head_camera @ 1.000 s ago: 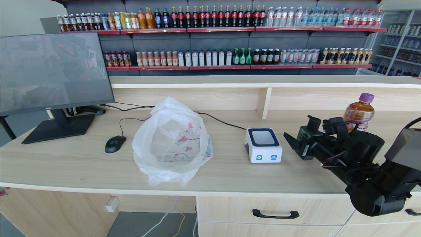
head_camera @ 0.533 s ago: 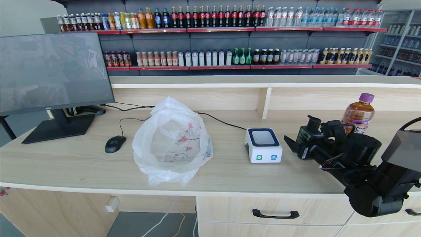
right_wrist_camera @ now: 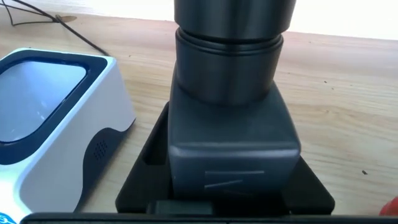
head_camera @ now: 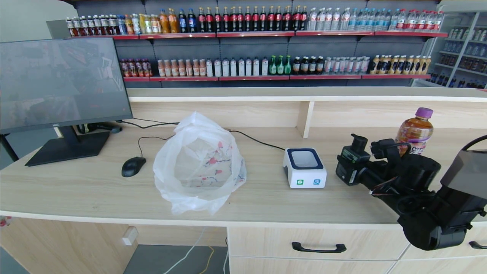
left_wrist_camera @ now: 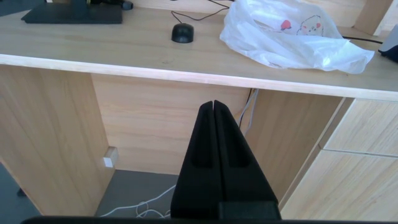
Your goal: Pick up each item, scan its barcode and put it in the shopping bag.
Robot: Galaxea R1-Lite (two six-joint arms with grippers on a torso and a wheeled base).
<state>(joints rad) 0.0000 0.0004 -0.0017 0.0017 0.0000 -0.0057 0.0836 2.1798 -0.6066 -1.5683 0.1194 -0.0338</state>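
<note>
The bottle [head_camera: 415,131] holds an amber drink under a purple cap and stands upright at the back right of the wooden counter [head_camera: 76,190], well apart from the shopping bag [head_camera: 199,163]. The bag is thin white plastic with pink and red prints, slumped open near the middle of the counter between the mouse [head_camera: 133,166] and the white barcode scanner [head_camera: 304,167].

The right arm hides the bottle's lower part. We cannot make out through the crumpled plastic whether anything lies in the bag. The right wrist view cuts off the scanner at its edge.

The right gripper [head_camera: 347,167] sits just beside the scanner, on the bottle's side of it, and it has just closed partway, most likely on an object. The left gripper [left_wrist_camera: 213,102] hangs below the counter's front edge, its fingers pressed together with nothing between them.
</note>
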